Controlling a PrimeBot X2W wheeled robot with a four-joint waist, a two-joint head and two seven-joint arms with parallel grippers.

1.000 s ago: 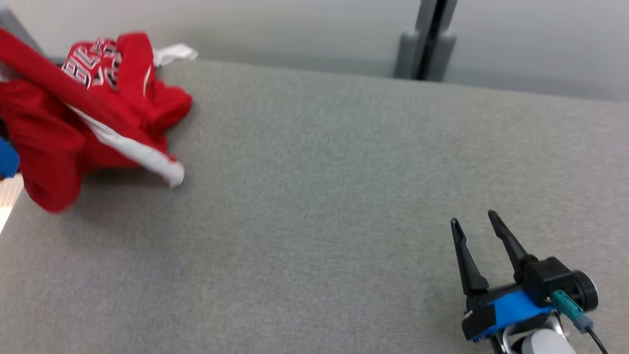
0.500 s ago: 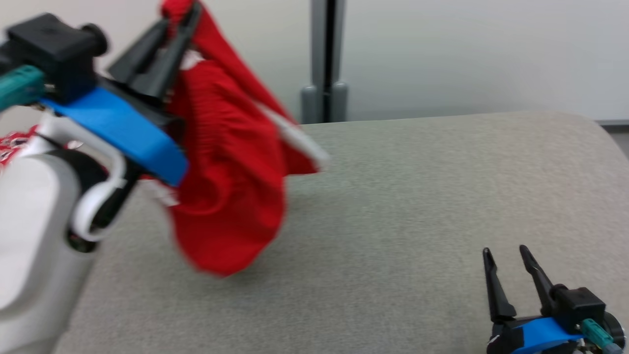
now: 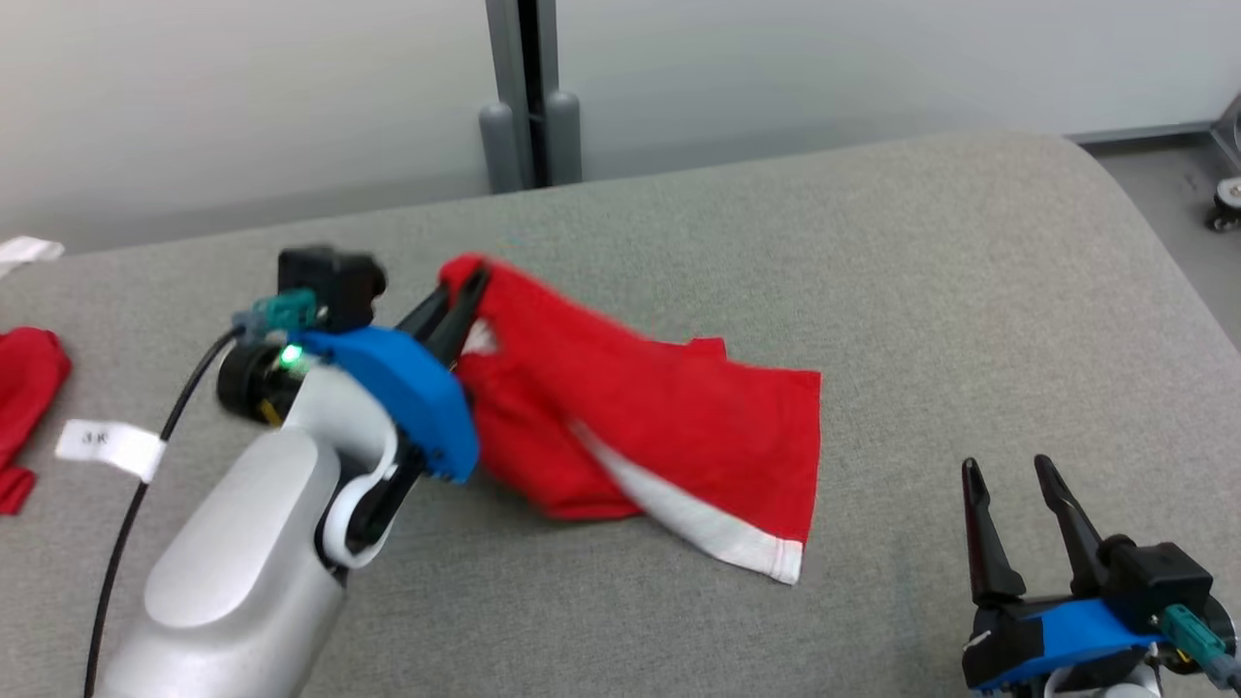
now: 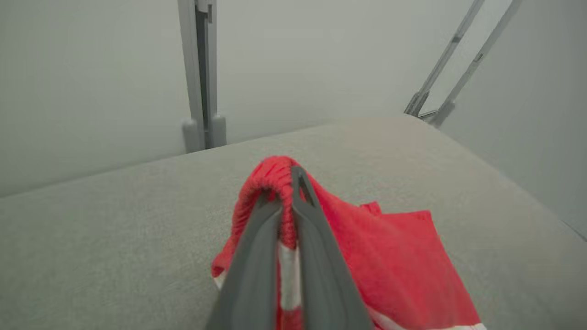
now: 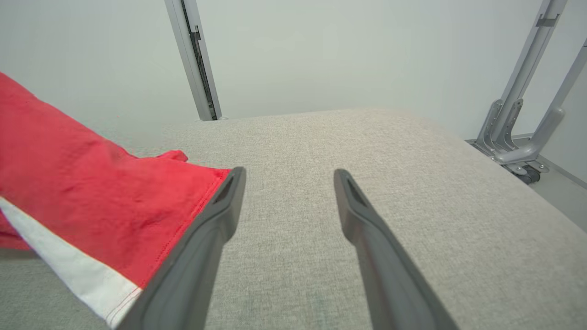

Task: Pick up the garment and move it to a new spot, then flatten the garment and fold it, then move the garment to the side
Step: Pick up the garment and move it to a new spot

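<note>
Where the grey upholstered table [image 3: 921, 252] meets the pale wall, a grey upright post [image 3: 528, 107] is seen, and all positions are noted from it. A red garment [image 3: 669, 417] with a white hem band is found on the table in front of the post, slightly to its right, and is mostly spread on the surface. One bunched edge is raised off the table on the side nearer the post. The left gripper [image 3: 470, 281] is clamped on that raised edge, with red cloth pinched between its closed fingers. This is confirmed in the left wrist view, where the fold is draped over the fingertips. The right gripper [image 3: 1006, 465] is placed well to the right of the post, nearest the robot. Its jaws are spread with nothing held, and it is kept apart from the garment's hem corner. A second red cloth [image 3: 24, 388] is noted far left of the post, with a white label [image 3: 107, 446] near it on the left arm's cable.
</note>
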